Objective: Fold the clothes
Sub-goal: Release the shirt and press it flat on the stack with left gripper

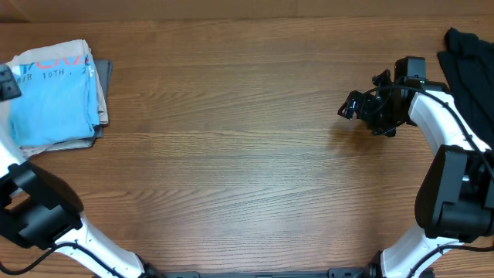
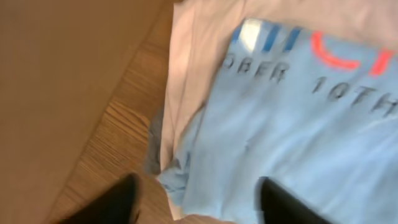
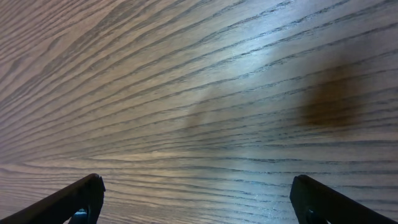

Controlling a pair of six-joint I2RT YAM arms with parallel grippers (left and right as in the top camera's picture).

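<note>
The clothes, a light blue T-shirt (image 1: 54,96), lie folded on top of a small stack at the table's far left, red-and-white lettering along the far edge. In the left wrist view the shirt (image 2: 298,137) fills the right side, its near corner lying between my fingers. My left gripper (image 2: 199,210) hangs high above the stack, open and holding nothing; in the overhead view it (image 1: 7,83) shows only at the left border. My right gripper (image 1: 352,105) is open over bare wood on the right side, nothing between its fingers (image 3: 81,200).
Beige cloth (image 2: 193,56) and a dark grey piece (image 1: 103,73) lie under the blue shirt in the stack. A black garment (image 1: 471,54) lies at the far right corner. Brown wooden table (image 1: 231,154) spans between the two arms.
</note>
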